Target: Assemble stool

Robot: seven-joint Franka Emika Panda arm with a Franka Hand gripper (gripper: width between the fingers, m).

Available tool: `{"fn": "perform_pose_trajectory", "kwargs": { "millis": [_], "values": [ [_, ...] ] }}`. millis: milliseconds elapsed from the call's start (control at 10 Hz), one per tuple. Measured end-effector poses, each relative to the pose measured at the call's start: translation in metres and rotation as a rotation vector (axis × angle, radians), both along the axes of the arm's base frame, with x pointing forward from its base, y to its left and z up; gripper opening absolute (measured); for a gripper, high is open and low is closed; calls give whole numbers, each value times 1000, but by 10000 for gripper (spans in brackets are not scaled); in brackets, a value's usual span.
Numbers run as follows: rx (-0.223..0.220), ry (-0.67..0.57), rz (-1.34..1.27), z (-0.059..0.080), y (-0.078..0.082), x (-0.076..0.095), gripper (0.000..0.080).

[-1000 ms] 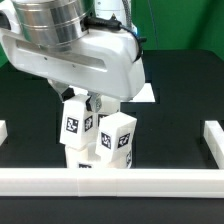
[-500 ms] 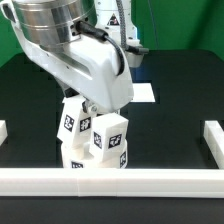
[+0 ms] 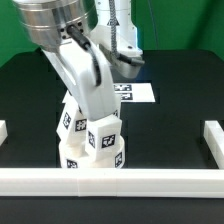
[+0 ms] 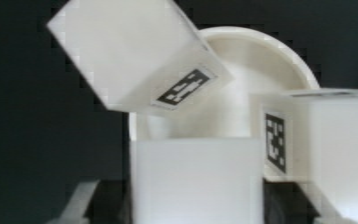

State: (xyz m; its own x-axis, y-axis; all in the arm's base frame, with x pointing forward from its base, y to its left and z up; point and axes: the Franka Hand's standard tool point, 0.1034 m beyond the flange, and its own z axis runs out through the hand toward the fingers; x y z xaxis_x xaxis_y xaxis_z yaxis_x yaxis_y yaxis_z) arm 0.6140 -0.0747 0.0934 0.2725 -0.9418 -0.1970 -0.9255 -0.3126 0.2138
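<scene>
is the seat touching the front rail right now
Touching. In the exterior view the round seat, with legs standing on it, sits flush against the front border rail with no dark table showing between them.

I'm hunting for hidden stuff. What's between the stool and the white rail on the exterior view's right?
Nothing is hiding there. In the exterior view, only bare black table lies between the stool and the right rail.
</scene>
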Motion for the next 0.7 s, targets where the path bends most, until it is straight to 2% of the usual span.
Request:
{"fn": "perform_pose_trajectory", "kwargs": {
  "millis": [100,200,300,400,500,700],
  "values": [
    [-4,-3,-7,0,0,1,340],
    [-3,-5,0,0,-1,1,417],
    [0,-8,11,1,-1,1,553],
    [1,-11,14,3,0,2,553],
    [2,-14,15,5,0,3,632],
    [8,-28,27,13,0,5,644]
  ]
}}
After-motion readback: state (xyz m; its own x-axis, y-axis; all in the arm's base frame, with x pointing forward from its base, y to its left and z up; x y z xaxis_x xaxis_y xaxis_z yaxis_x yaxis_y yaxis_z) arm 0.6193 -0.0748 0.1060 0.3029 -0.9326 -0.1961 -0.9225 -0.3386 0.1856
